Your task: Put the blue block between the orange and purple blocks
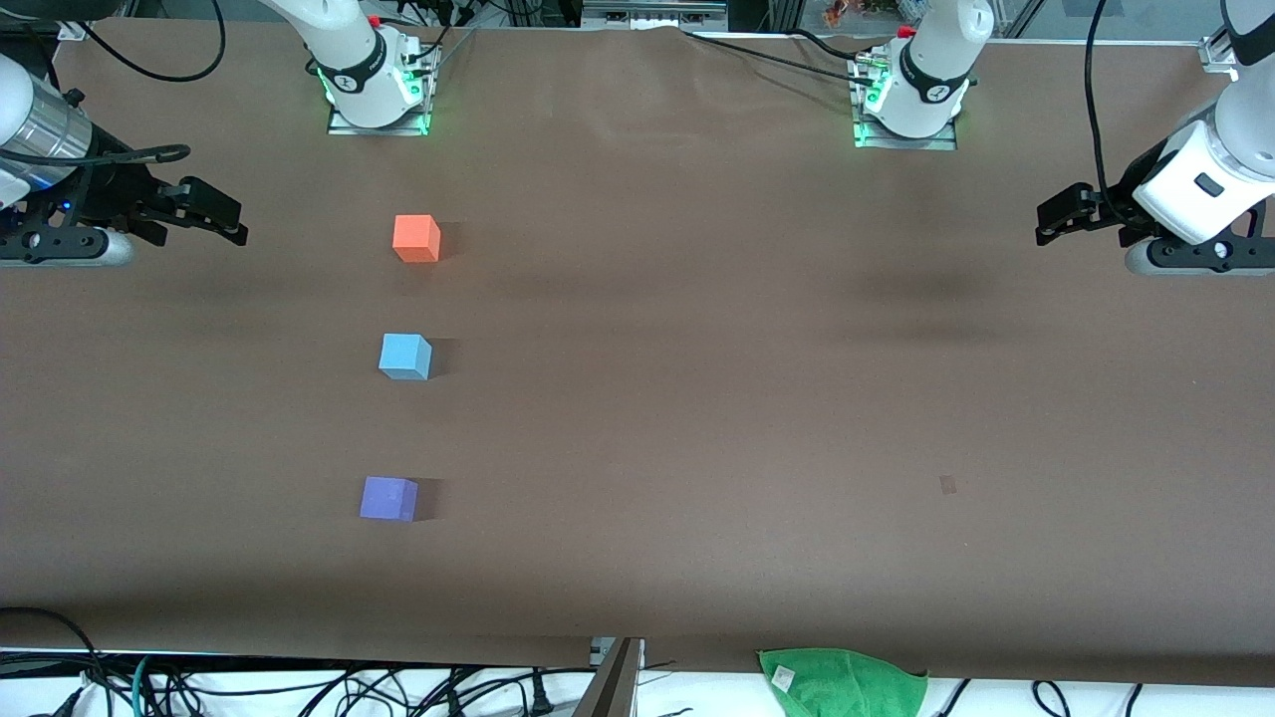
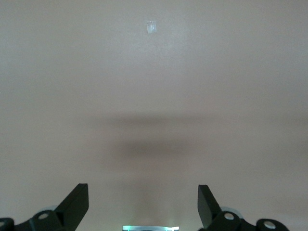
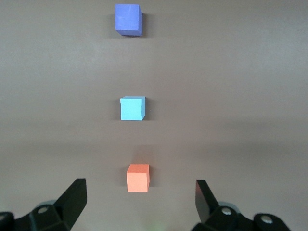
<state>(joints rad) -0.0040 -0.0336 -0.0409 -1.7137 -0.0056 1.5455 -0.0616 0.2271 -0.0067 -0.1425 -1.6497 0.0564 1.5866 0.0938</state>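
Three cubes sit in a straight row on the brown table (image 1: 697,299), all toward the right arm's end of it. The orange block (image 1: 416,238) lies farthest from the front camera, the purple block (image 1: 388,498) nearest to it, and the blue block (image 1: 405,357) rests between the two, roughly midway and well apart from each. All three stand flat on the cloth and touch nothing, and the lanes of bare table between them hold no obstacle. The right gripper (image 1: 224,214) hangs over the table's edge at the right arm's end, level with the orange block but well apart from it, its fingers spread wide with nothing between them; in the right wrist view the spread fingertips (image 3: 72,195) frame the row, the orange block (image 3: 138,177) closest to them, then the blue block (image 3: 132,108), then the purple block (image 3: 128,19). The left gripper (image 1: 1061,214) waits over the left arm's end of the table, its fingers (image 2: 77,199) also parted and empty, looking down on bare cloth and a small pale mark (image 2: 151,26). A green cloth (image 1: 842,682) lies crumpled at the table's edge nearest the front camera, toward the left arm's end and well apart from the blocks, with loose cables (image 1: 299,687) strung along that same edge.
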